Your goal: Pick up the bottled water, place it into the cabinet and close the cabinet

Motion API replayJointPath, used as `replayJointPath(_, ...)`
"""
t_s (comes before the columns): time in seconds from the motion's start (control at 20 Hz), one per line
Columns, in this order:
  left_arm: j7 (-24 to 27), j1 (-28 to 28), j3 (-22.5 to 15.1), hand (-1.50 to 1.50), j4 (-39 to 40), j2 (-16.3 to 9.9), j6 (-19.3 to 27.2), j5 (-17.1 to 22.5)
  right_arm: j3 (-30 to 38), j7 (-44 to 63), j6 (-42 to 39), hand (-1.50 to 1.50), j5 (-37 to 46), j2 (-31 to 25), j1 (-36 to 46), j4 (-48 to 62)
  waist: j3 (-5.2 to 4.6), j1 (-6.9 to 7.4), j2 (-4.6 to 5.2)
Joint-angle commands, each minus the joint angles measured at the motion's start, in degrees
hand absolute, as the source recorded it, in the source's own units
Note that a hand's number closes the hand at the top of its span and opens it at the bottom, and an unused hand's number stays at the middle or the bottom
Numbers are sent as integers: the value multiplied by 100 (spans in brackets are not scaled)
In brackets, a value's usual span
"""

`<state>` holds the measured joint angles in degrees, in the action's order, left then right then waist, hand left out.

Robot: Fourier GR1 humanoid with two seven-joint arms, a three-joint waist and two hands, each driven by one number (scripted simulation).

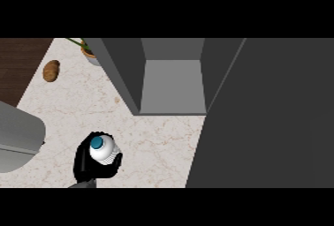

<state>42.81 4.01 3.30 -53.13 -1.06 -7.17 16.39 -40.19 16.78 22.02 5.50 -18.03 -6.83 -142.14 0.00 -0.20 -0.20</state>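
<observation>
The left hand [88,164], glossy black, has its fingers curled round the bottled water [103,151], a ribbed white cylinder with a round blue cap, held over the speckled marble counter [157,145]. Ahead and to the right of the fingers stands the open grey cabinet [171,84], boxy and matte, its flat dark door [267,114] swung out. Far ahead of the fingers lies an oval brown potato [51,70].

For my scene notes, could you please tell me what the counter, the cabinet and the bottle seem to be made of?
Counter: likely stone, pale with mottled veins, matte.
Cabinet: flat grey panels, uniform and matte; painted wood or metal, I cannot tell.
Bottle, held in the left hand: probably plastic, whitish ribbed body, blue cap.
</observation>
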Motion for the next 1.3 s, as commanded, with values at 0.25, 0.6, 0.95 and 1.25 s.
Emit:
replayJointPath(0.25,-1430,-534,-554,150,-1872,83,111,293,85,436,-41,-150,295,-160,-68,-724,4,27,-9)
replayJointPath(0.6,-1751,-590,-1060,150,-2615,105,704,339,-527,338,153,-150,900,-158,-272,-750,-2,-20,-11)
replayJointPath(0.95,-1917,127,-1656,150,-2644,105,1664,251,-598,259,270,-150,827,-18,-159,-638,-5,-39,3)
replayJointPath(1.25,-2807,496,-2406,150,-3416,105,2798,218,-411,-86,184,-150,489,-194,-370,-487,0,-37,1)
